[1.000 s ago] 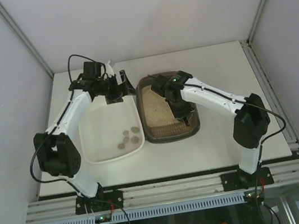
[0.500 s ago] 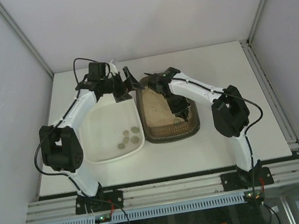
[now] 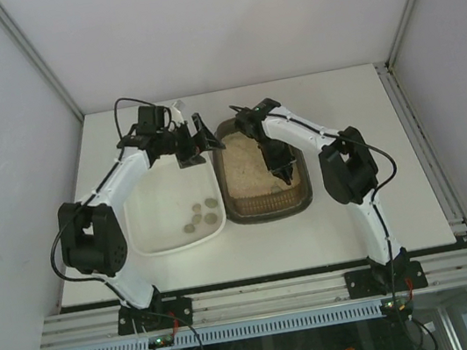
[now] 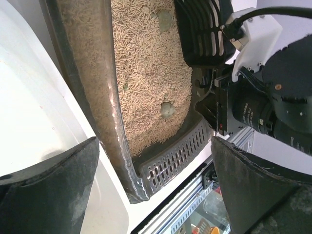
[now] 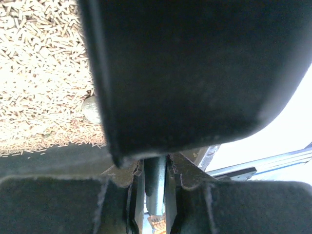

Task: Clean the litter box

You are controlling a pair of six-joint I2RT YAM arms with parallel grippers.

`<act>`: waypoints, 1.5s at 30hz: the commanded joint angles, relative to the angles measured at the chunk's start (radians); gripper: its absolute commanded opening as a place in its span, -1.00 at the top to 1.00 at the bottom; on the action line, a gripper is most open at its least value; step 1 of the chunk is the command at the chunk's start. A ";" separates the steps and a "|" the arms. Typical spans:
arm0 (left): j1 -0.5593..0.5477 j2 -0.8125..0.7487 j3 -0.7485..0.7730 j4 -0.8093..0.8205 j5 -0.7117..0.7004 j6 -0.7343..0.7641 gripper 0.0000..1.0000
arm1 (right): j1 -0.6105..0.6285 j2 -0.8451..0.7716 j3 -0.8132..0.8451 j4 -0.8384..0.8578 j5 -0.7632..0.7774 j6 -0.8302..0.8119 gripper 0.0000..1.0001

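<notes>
The dark litter box (image 3: 268,208) holds beige litter and lies right of centre; in the left wrist view its rim (image 4: 92,73) and slotted end (image 4: 178,156) show. Grey clumps (image 4: 167,110) lie in the litter. My right gripper (image 3: 255,129) is over the box's near right part, shut on the handle (image 5: 156,185) of a black scoop (image 3: 283,167) whose blade reaches down into the litter. The scoop (image 5: 195,73) fills most of the right wrist view, a clump (image 5: 91,109) beside it. My left gripper (image 3: 201,136) is open and empty above the box's far-left corner; its jaws (image 4: 155,146) stand wide apart.
A white tray (image 3: 158,231) lies against the litter box's left side with several grey clumps (image 3: 201,216) near its front right corner. The table's front edge and an aluminium rail (image 3: 270,293) run just behind the arm bases. White walls enclose the table.
My right arm has folded in, its elbow swinging left, and carried the scoop toward the box's far end. My left gripper has shifted slightly right toward the litter box.
</notes>
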 commanded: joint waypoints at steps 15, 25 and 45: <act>0.052 -0.049 -0.056 0.011 0.054 0.069 -0.99 | -0.018 0.039 0.018 0.155 -0.258 -0.065 1.00; 0.060 -0.071 -0.085 0.004 0.062 0.084 -0.99 | -0.040 0.008 -0.062 0.296 -0.489 -0.083 1.00; 0.160 -0.173 -0.116 -0.171 -0.005 0.241 -0.99 | -0.196 -0.376 -0.636 0.797 -0.907 0.048 1.00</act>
